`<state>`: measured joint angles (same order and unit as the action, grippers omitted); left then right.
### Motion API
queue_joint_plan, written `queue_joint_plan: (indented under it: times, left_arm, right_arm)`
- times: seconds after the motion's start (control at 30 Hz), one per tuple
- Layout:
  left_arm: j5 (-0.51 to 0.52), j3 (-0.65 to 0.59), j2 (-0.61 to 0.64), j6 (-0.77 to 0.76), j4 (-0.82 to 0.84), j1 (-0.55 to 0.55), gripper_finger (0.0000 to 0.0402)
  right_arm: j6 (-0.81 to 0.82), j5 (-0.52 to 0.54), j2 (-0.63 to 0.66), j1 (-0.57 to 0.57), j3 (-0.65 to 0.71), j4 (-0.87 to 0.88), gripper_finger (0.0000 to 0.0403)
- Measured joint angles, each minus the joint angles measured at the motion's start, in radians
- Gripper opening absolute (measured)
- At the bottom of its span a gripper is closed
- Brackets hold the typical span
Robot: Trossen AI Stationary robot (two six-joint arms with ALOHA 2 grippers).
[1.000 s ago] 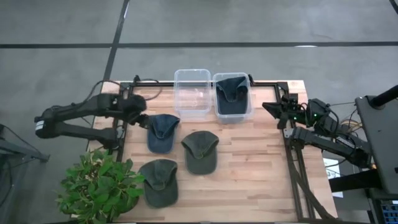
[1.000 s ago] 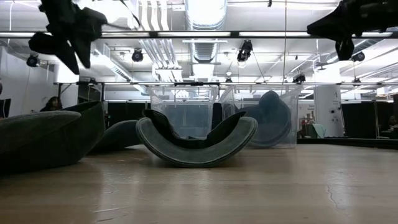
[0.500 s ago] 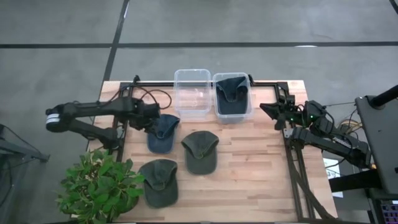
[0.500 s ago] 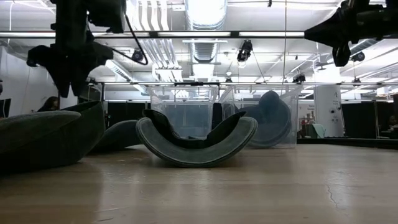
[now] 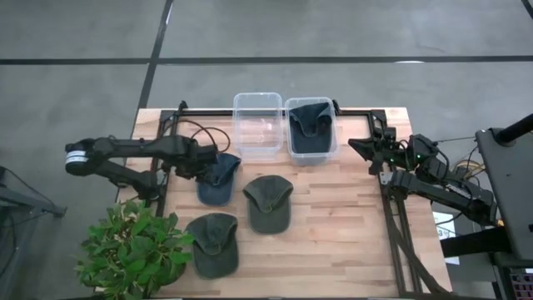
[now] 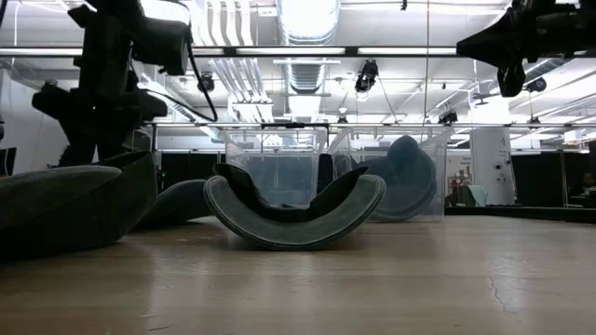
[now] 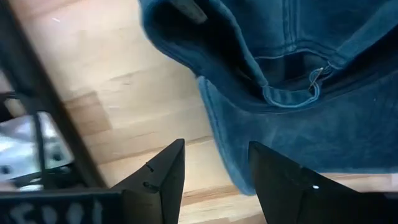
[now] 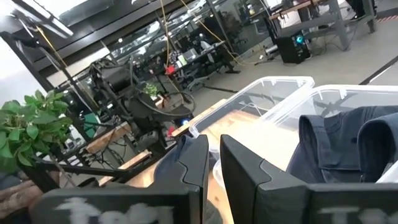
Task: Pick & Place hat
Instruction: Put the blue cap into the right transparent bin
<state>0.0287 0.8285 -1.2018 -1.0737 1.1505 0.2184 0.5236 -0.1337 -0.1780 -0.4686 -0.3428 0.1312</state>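
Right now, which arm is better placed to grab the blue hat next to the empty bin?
Left. The left claw is open right at the blue hat, its edge between the fingers. The right claw waits at the table's far right edge, beyond the bin holding a hat.

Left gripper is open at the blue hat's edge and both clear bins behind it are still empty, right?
Not quite: only one bin is empty. The high view shows the other bin already holds a dark hat. The left gripper is indeed open at the blue hat.
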Motion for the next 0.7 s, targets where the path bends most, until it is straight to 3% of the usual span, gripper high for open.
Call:
queue_joint_plan:
  times: [0.7]
  left_arm:
    - [-0.045,-0.193,0.005,-0.102,-0.262,0.000,0.0169]
  right_arm:
    - [0.000,-0.009,0.001,0.000,0.000,0.001,0.0038]
